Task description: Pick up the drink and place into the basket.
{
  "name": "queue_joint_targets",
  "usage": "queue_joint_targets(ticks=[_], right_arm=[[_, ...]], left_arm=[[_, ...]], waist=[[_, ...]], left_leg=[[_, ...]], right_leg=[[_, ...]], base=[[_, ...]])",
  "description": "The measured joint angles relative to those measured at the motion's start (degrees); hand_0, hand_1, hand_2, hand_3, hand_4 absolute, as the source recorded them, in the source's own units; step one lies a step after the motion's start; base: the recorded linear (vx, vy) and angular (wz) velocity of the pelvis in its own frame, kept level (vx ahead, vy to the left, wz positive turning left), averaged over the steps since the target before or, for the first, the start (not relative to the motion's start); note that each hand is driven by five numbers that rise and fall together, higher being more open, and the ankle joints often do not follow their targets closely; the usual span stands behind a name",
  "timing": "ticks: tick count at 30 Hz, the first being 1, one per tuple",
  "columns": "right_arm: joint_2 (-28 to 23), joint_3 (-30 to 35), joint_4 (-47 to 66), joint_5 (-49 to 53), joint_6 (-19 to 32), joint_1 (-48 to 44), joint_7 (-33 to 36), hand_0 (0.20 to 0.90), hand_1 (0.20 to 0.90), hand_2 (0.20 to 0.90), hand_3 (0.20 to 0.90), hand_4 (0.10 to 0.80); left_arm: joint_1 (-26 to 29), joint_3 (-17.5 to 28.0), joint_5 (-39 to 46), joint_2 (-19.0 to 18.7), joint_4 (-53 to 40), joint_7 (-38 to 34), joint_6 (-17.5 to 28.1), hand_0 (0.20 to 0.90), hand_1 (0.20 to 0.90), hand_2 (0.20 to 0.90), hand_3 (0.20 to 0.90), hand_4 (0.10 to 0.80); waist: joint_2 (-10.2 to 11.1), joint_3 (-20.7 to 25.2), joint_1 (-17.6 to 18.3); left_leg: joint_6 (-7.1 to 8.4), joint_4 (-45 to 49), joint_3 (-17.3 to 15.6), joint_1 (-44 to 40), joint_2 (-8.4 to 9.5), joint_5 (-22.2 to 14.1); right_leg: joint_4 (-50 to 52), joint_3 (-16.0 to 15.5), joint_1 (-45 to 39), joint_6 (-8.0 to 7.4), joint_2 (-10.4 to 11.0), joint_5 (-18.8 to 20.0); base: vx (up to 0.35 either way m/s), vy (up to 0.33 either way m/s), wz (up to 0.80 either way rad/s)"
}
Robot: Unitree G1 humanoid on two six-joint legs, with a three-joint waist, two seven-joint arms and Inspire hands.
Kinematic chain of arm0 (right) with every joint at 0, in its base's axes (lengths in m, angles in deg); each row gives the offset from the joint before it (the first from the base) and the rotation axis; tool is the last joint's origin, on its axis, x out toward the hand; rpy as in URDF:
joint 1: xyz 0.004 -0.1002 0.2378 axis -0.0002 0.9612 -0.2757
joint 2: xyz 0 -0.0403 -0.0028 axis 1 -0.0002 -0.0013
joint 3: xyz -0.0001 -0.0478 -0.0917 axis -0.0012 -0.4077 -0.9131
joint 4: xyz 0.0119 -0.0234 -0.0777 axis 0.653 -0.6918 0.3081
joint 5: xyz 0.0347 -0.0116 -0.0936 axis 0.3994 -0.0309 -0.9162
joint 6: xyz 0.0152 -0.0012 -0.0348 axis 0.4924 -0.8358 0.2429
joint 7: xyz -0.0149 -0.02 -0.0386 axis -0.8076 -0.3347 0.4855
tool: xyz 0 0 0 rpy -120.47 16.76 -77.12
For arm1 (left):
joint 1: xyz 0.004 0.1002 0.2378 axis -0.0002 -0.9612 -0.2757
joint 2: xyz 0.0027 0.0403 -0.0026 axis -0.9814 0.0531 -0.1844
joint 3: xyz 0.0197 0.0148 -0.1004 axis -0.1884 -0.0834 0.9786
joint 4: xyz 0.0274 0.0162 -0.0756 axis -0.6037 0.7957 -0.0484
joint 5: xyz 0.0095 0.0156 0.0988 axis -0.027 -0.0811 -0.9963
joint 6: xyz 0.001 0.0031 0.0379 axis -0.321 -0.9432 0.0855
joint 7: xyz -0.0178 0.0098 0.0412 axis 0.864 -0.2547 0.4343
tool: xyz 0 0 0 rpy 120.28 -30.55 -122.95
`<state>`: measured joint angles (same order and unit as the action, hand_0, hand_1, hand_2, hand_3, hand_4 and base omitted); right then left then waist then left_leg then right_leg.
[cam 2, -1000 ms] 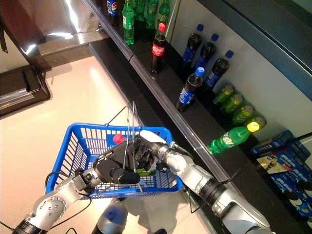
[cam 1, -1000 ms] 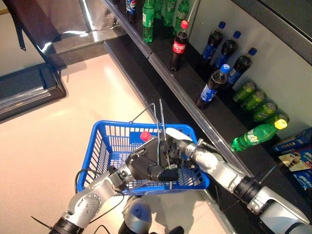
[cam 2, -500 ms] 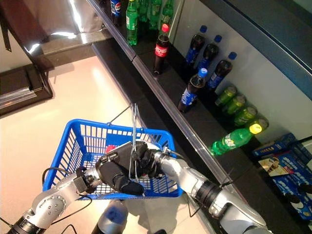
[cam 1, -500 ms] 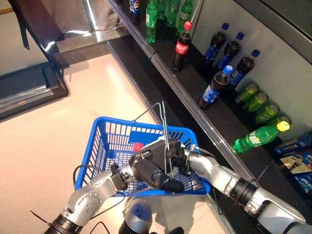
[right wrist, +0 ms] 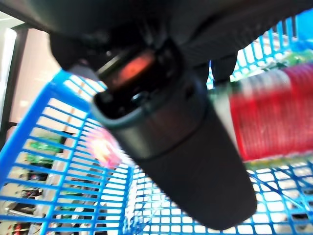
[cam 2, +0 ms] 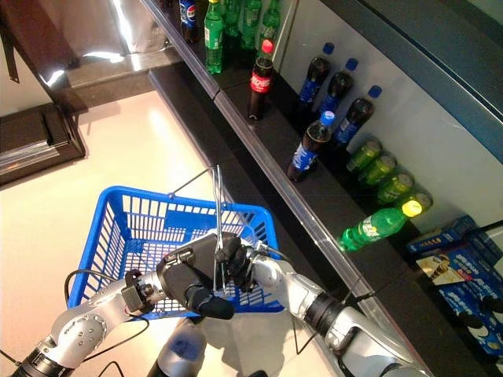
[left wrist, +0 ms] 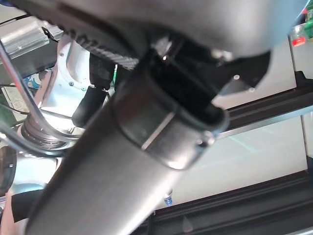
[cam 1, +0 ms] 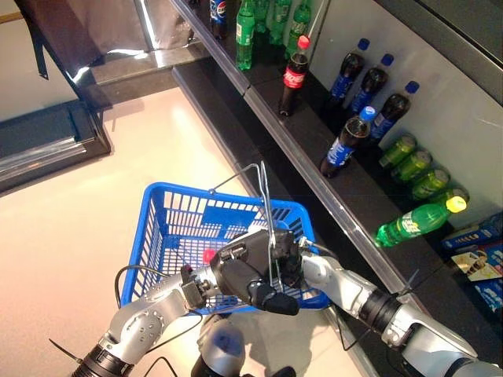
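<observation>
My left hand [cam 1: 245, 276] is shut on the thin wire handles [cam 1: 264, 206] of the blue basket [cam 1: 154, 229] and holds it up in front of me. My right hand [cam 1: 289, 253] reaches into the basket from the right, just behind the left hand. It is opening to let go of a drink with a red label [right wrist: 274, 117] and a red cap [cam 1: 208, 255]. The drink lies low inside the basket, its cap pointing left. In the right wrist view my thumb [right wrist: 181, 147] crosses in front of the bottle, with the basket's blue mesh [right wrist: 58, 147] around it.
A low dark shelf edge [cam 1: 314, 184] runs diagonally at the right. On it stand a red-capped cola bottle [cam 1: 292, 75], blue-capped dark bottles [cam 1: 343, 145], green bottles [cam 1: 245, 31] and green cans [cam 1: 413, 165]. A green bottle with a yellow cap [cam 1: 413, 222] stands beside blue boxes [cam 1: 479, 243].
My right hand has carried the drink lower and further left inside the basket; its red cap has sunk below the rim. The basket has shifted slightly.
</observation>
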<state>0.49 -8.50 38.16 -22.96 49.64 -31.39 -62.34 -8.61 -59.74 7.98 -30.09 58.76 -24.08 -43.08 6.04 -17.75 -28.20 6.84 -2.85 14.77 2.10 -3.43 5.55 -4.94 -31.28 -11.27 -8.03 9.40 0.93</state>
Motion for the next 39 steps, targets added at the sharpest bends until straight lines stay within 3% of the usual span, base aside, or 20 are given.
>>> queue_joint_targets(ticks=[26, 39], right_arm=[[1.0, 0.5, 0.1, 0.0, 0.1, 0.0, 0.1, 0.900, 0.900, 0.900, 0.900, 0.800], [0.3, 6.5, 3.7, 0.5, 0.1, 1.6, 1.8, 0.900, 0.900, 0.900, 0.900, 0.800]], left_arm=[[0.0, -1.5, -2.0, -1.2, -0.2, 0.0, -1.6, 0.300, 0.300, 0.300, 0.200, 0.100], [-0.1, 1.7, -2.0, -1.1, -0.2, -1.6, -1.0, 0.300, 0.300, 0.300, 0.200, 0.100]], waist=[[0.4, 0.2, 0.0], [0.4, 0.2, 0.2]], left_leg=[[0.00, 0.0, 0.0, 0.0, 0.02, 0.0], [-0.01, 0.0, -0.2, -0.1, -0.01, 0.0]], right_leg=[[0.0, 0.0, 0.0, -0.01, 0.0, 0.0], [0.0, 0.1, 0.1, -0.01, 0.0, 0.0]], base=[[0.000, 0.000, 0.00], [0.000, 0.000, 0.00]])
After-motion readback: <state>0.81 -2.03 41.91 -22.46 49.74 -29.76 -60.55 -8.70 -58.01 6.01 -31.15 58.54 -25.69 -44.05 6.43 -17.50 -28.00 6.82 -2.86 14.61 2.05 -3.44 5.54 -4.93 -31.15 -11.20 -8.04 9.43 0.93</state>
